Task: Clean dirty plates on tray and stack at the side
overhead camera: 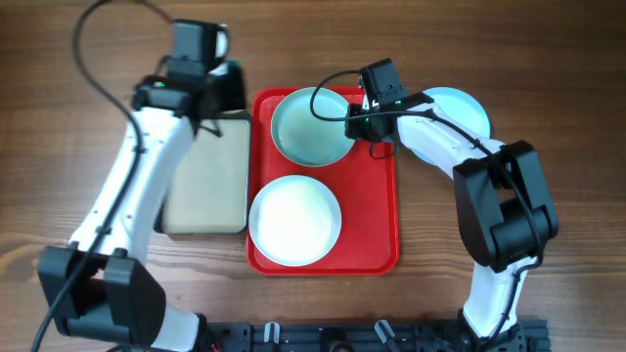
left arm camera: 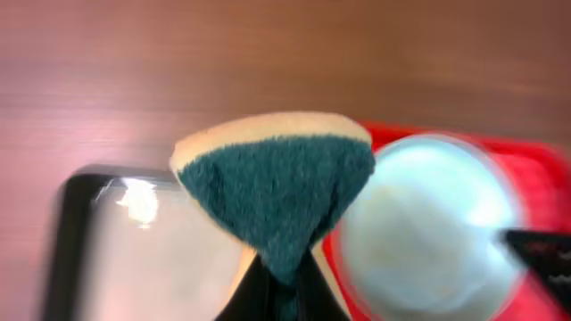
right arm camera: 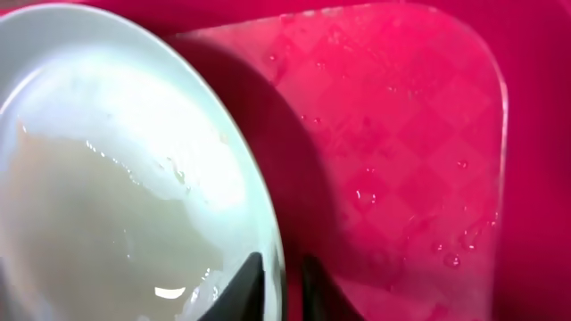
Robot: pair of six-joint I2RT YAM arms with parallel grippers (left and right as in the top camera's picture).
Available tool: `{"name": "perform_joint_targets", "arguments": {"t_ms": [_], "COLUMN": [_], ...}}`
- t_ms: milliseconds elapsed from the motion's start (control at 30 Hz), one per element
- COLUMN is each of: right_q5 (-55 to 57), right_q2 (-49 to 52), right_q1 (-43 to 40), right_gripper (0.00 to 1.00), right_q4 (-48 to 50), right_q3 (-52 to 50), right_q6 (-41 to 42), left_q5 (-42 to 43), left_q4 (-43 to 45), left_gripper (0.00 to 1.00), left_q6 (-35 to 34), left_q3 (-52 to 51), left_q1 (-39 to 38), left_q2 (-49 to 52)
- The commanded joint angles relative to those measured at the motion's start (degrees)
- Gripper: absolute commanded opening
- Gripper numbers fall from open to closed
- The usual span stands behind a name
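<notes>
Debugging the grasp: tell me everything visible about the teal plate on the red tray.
The teal plate is round, shallow and glossy, with a wet smeared film inside. It sits at the far end of the red tray, just beyond the white plate. The right gripper straddles its rim, one finger each side; that edge looks slightly raised.

We see a brown wooden surface (overhead camera: pixel 567 117) with the grain running left to right. Three things lie directly on it. Near the middle lies the red tray (overhead camera: pixel 372 196), its long side running away from us. Just beside it on the left lies a smaller beige tray (overhead camera: pixel 210 181) with a dark rim, the two edges close enough that we cannot tell whether they touch. To the right of the red tray, apart from it, rests a pale blue plate (overhead camera: pixel 462 104), partly hidden under an arm.
</notes>
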Motion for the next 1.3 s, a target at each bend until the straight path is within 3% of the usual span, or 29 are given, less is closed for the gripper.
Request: {"name": "perform_joint_targets", "arguments": {"t_ms": [0,67,133,267,367,433,600,800,900,1167,1267], "right_q5": [1.6,2.7,2.7,2.1,2.1,1.9,1.9,1.9,4.5,15.9,20.2], "right_q2": [-0.5,-0.1,1.5,2.4,1.9,-1.5,-13.5,-17.9,-16.9,-6.6,-4.6], "right_q1": [0.4,0.4,0.4,0.3,0.1,-0.5,-0.4,4.5,9.3,22.8,25.4], "right_gripper": [0.28,0.29,0.28,0.04,0.04,0.04,0.04,0.04,0.04,0.04,0.04], "right_q4": [0.1,0.3,0.6,2.3,1.8,-0.7,-2.2,0.6,4.2,13.0,17.1], "right_q3": [-0.3,-0.3,-0.3,-0.3,0.4,2.6,2.9,2.9,2.9,2.9,2.9], "right_q6": [0.0,0.0,0.0,0.0,-0.8,-1.9,-4.5,-2.6,-0.8,-2.1,-8.8], "left_q5": [-2.2,0.5,9.4,12.6,17.1,24.9,29.0,28.7,24.1,23.8,23.8], "left_q4": [-8.1,-10.1,-10.2,-11.4,-11.6,-11.9,-12.4,-12.5,-13.6,-16.4,-16.4], "left_gripper": [0.04,0.04,0.04,0.04,0.04,0.04,0.04,0.04,0.04,0.04,0.04], "left_q6": [-0.2,-0.4,-0.6,-0.5,1.4,4.5,4.4,4.4,4.2,3.7,3.5], "left_q3": [-0.2,-0.2,-0.2,-0.2,-0.2,-0.2,-0.2,-0.2,-0.2,-0.2,-0.3], "left_q1": [9.0,13.6,18.3,21.5,22.7,22.7,22.7,22.7,22.7,22.7,22.7], "left_q2": [0.0,0.1,0.1,0.1,0.0,0.0,-3.8,-19.3,-24.2,-24.5,-24.5]}}
